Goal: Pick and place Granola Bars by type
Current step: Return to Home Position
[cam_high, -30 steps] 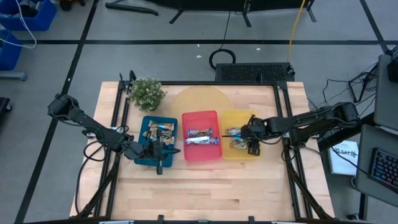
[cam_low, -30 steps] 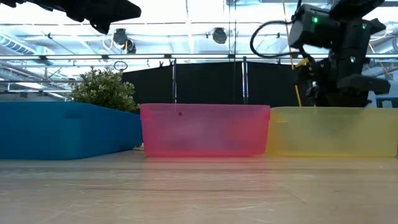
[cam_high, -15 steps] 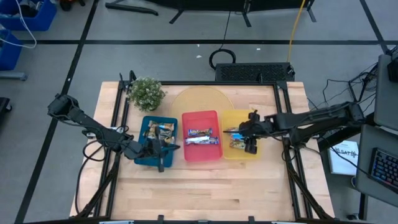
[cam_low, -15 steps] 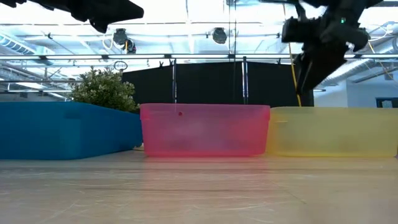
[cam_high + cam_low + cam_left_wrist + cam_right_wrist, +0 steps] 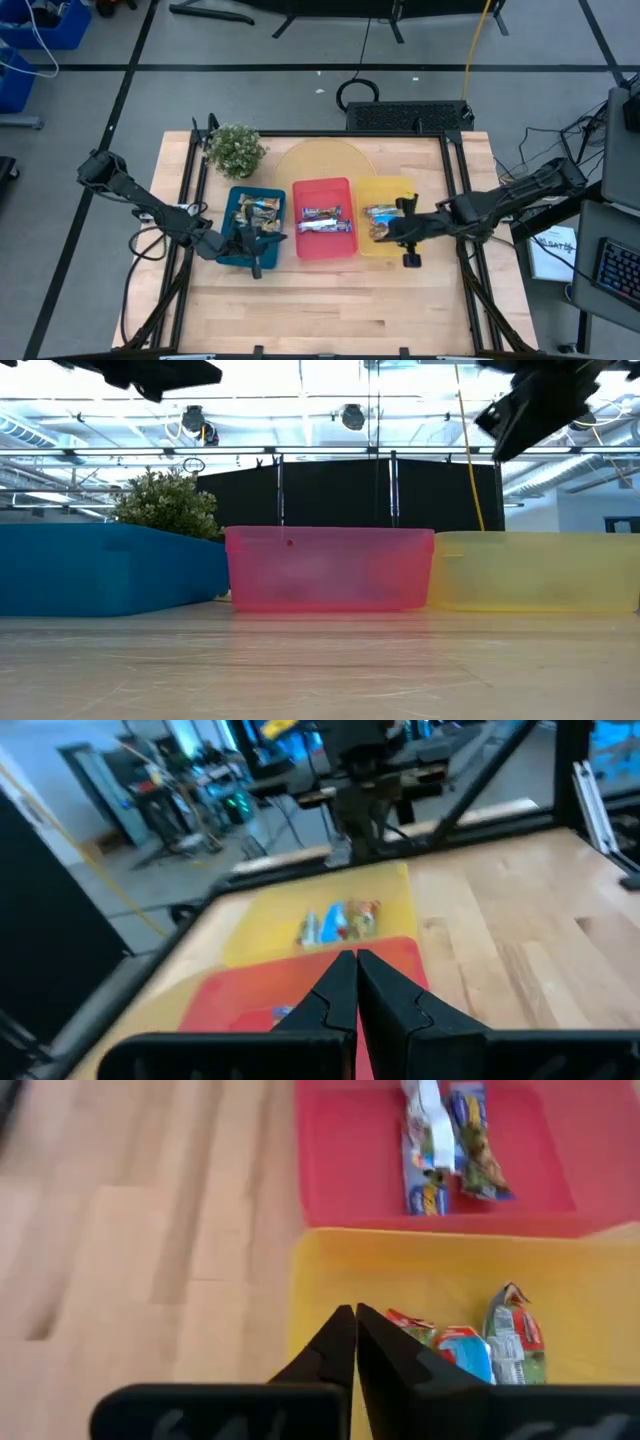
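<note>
- Right gripper: fingers pinched tight together, nothing between them. It hangs over the front part of the yellow bin, high above the rim in the low view.
- Nearest bars: a few in that yellow bin, just behind the gripper, long axes roughly parallel to the desk's front edge.
- Red bin, middle: two more, lying the same way.
- Blue bin, left: a small heap, jumbled.
- Left gripper: also clamped shut and empty, above the blue bin's right edge.
- No bar seen loose on the desk.
- Judgement: sorting looks finished. Nothing lies in the right arm's way, so it only needs to back off toward the desk's right edge.
</note>
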{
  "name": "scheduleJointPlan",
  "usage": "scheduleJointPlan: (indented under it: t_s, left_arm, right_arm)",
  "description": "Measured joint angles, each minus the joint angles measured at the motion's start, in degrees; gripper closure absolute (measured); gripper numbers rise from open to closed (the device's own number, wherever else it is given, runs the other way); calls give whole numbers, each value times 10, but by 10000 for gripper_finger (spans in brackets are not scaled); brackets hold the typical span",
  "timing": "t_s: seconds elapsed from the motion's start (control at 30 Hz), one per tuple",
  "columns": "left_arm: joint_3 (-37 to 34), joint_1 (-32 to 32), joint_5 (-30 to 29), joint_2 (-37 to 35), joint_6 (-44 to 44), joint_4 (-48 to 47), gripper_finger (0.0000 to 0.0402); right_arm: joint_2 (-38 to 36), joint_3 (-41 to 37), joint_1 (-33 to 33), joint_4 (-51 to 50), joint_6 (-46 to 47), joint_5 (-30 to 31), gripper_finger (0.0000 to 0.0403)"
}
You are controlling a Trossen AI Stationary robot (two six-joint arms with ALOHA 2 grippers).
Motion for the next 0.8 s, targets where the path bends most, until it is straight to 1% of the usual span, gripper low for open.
scheduleJointPlan:
  t_s: [0.07,0.2,0.27,0.33,0.4,0.57,0.63,0.7,0.8]
  left_arm:
    - [0,-26,-44,-18,9,-9,382]
    - [0,-90,-135,-55,25,-30,382]
    - [0,-118,-159,-66,38,-27,382]
    - [0,-136,-157,-68,66,-22,382]
    - [0,-143,-147,-68,95,-14,382]
    - [0,-135,-100,-68,138,-17,382]
    - [0,-128,-79,-69,154,-21,382]
    - [0,-120,-68,-68,174,-23,382]
    - [0,-105,-67,-69,186,-26,382]
  right_arm:
    - [-30,0,18,-11,10,24,392]
    - [-94,-1,67,-12,12,105,400]
    - [-115,-1,85,-8,12,142,401]
    - [-124,-1,94,-3,7,159,400]
    - [-124,-1,94,-5,-5,162,401]
    - [-119,-1,92,-12,-12,163,402]
    - [-114,-2,78,-13,-6,163,402]
    - [-104,-5,48,-15,2,144,402]
    - [-71,-10,-7,-34,12,87,402]
